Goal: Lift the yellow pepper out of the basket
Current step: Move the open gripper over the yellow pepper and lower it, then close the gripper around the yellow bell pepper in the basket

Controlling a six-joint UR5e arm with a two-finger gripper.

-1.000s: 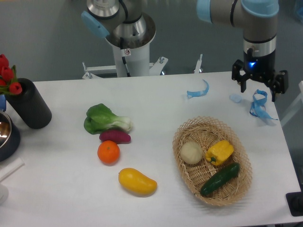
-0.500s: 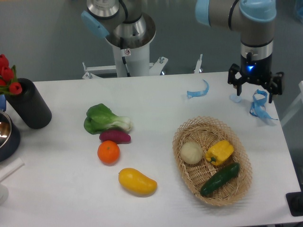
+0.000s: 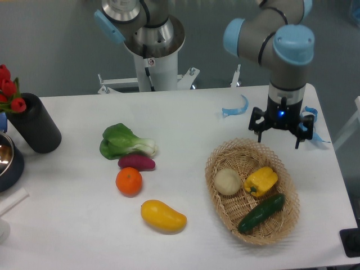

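Three things lie in the basket (image 3: 222,151) as we see it: the yellow pepper (image 3: 261,180) near the middle, a pale round vegetable (image 3: 227,181) touching it at its 9 o'clock, and a dark green cucumber (image 3: 261,213) lying slantwise just below the pepper, toward 6 o'clock; the basket itself sits on the white counter (image 3: 185,129) at the right side of our view. We find the gripper (image 3: 279,132) hanging above the far rim of the basket, at about 12 o'clock from the pepper and apart from it; its fingers (image 3: 259,130) point downward and stand spread, with nothing between them; a blue light glows on the wrist above them. We see a blue ribbon (image 3: 235,108) curled on the counter at 10 o'clock from the gripper; another scrap of blue shows just behind the gripper at its 2 o'clock. On the left half of the counter we count a leafy green vegetable (image 3: 125,142), a purple sweet potato (image 3: 136,163) just below it, an orange (image 3: 129,181) near that at 7 o'clock, and a smooth yellow mango-like fruit (image 3: 162,216) further toward 5 o'clock; at the far left stands a black vase (image 3: 35,124) with red tulips (image 3: 9,90).
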